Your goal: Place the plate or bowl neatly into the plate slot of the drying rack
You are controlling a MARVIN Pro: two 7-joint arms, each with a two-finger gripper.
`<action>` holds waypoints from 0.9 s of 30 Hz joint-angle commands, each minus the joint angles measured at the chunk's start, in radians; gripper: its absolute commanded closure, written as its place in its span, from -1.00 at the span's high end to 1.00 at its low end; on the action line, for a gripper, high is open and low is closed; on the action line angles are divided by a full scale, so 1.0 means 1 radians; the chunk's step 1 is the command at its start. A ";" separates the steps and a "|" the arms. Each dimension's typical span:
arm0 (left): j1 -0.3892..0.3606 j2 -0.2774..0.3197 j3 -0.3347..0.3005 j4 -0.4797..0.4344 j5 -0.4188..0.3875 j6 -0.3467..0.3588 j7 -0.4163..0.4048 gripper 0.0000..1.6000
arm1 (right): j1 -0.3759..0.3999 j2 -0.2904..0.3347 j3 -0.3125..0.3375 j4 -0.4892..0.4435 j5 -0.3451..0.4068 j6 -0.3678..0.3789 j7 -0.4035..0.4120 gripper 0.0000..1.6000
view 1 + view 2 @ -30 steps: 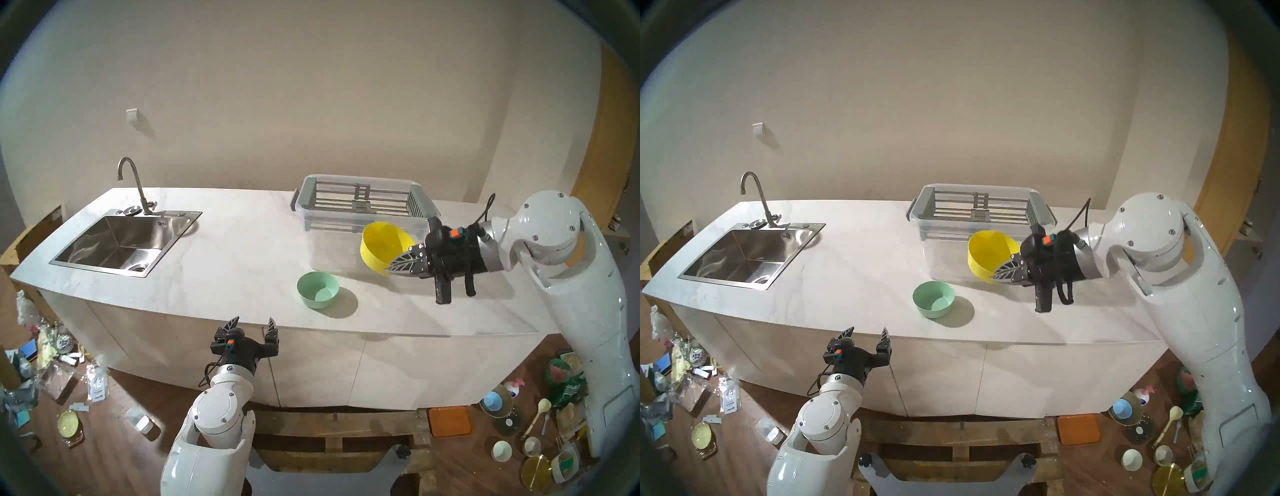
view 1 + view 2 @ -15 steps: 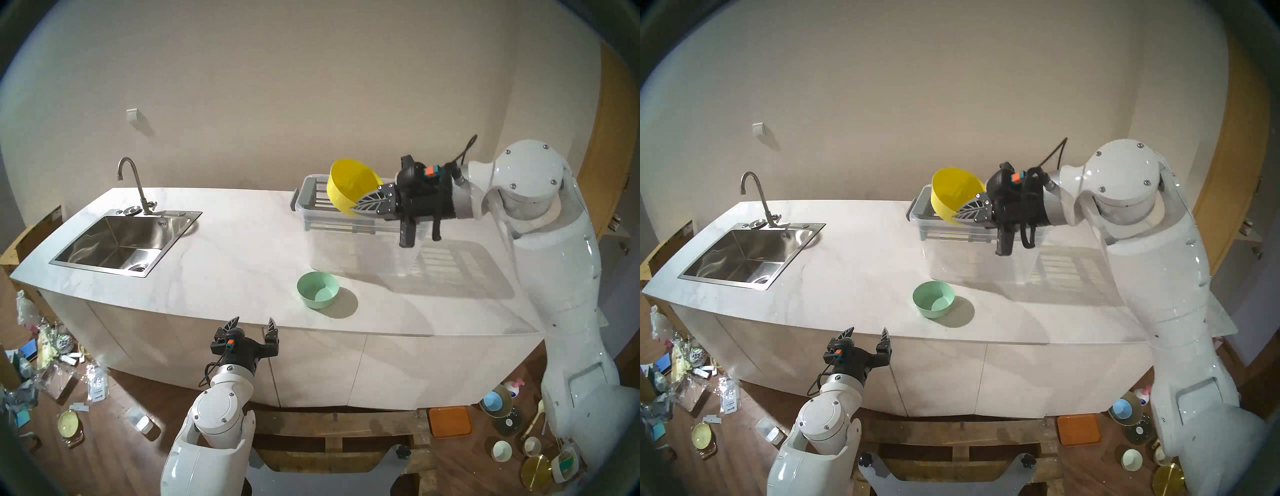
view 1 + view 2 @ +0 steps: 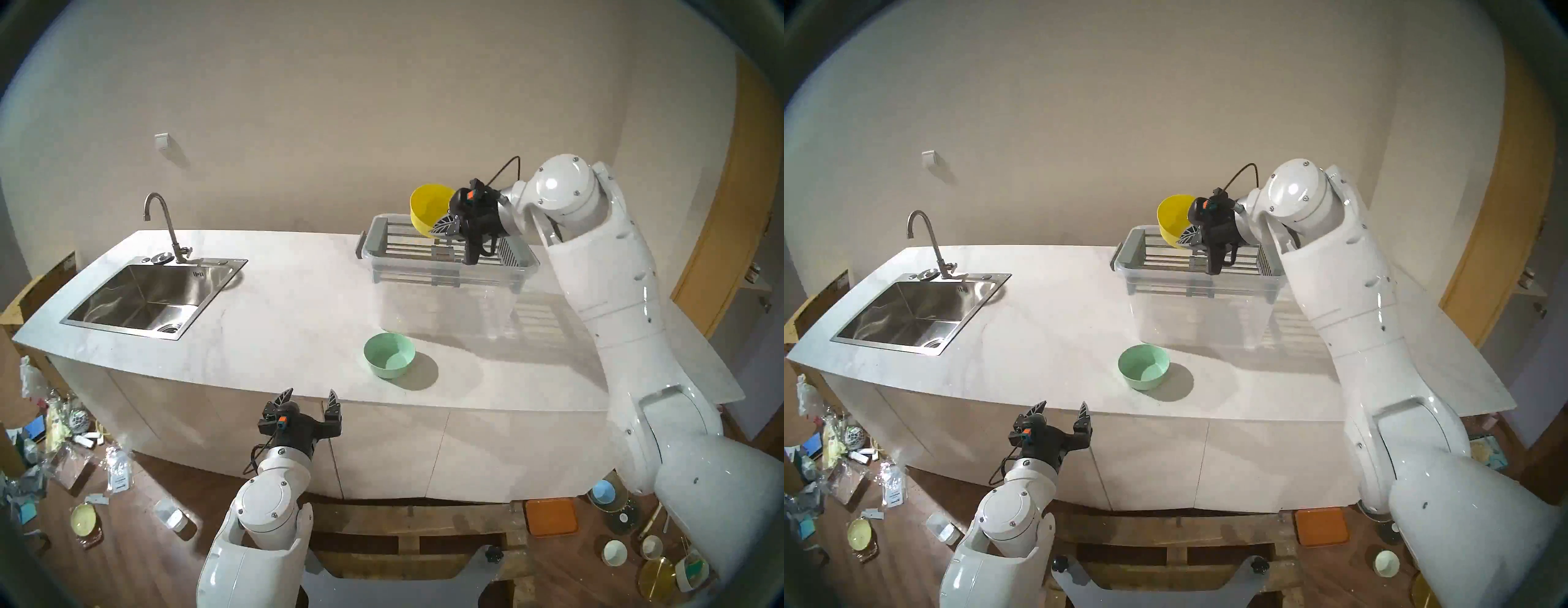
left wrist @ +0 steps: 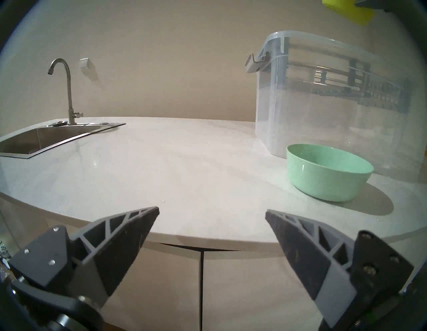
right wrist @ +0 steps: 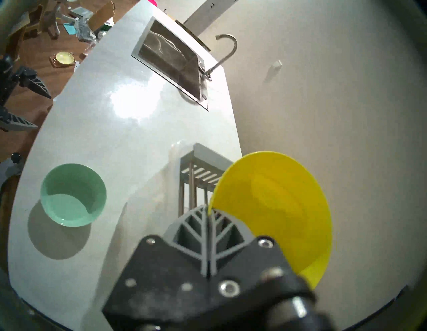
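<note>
I can't read any text from here. The sink (image 3: pixel 146 298) has a small dark mark on its back wall below the faucet (image 3: pixel 163 225) — too blurred to make out. A white packet (image 3: pixel 118 471) on the floor carries some dark print, also too small — nothing else in my views bears lettering.

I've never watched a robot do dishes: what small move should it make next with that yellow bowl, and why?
Probably lower it. The right gripper holds the yellow bowl by its rim, tilted, above the drying rack, not yet resting on the rods, so easing it down comes next.
</note>
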 commanded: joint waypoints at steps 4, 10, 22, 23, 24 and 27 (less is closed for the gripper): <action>-0.006 0.000 0.003 -0.026 -0.001 -0.007 -0.004 1.00 | 0.173 -0.033 0.030 0.165 -0.040 -0.122 0.002 -1.00; -0.005 0.001 0.003 -0.028 -0.002 -0.007 -0.004 1.00 | 0.240 -0.034 0.017 0.314 -0.046 -0.192 0.002 -1.00; -0.004 0.001 0.003 -0.030 -0.002 -0.006 -0.005 1.00 | 0.229 -0.009 0.019 0.342 -0.015 -0.247 0.058 -1.00; -0.004 0.001 0.003 -0.030 -0.002 -0.006 -0.005 1.00 | 0.221 -0.007 0.022 0.325 -0.007 -0.246 0.074 -1.00; -0.004 0.001 0.003 -0.030 -0.002 -0.006 -0.005 1.00 | 0.211 -0.006 0.025 0.306 -0.005 -0.238 0.081 -1.00; -0.004 0.001 0.003 -0.030 -0.002 -0.006 -0.005 1.00 | 0.184 -0.002 0.035 0.257 0.005 -0.226 0.110 -1.00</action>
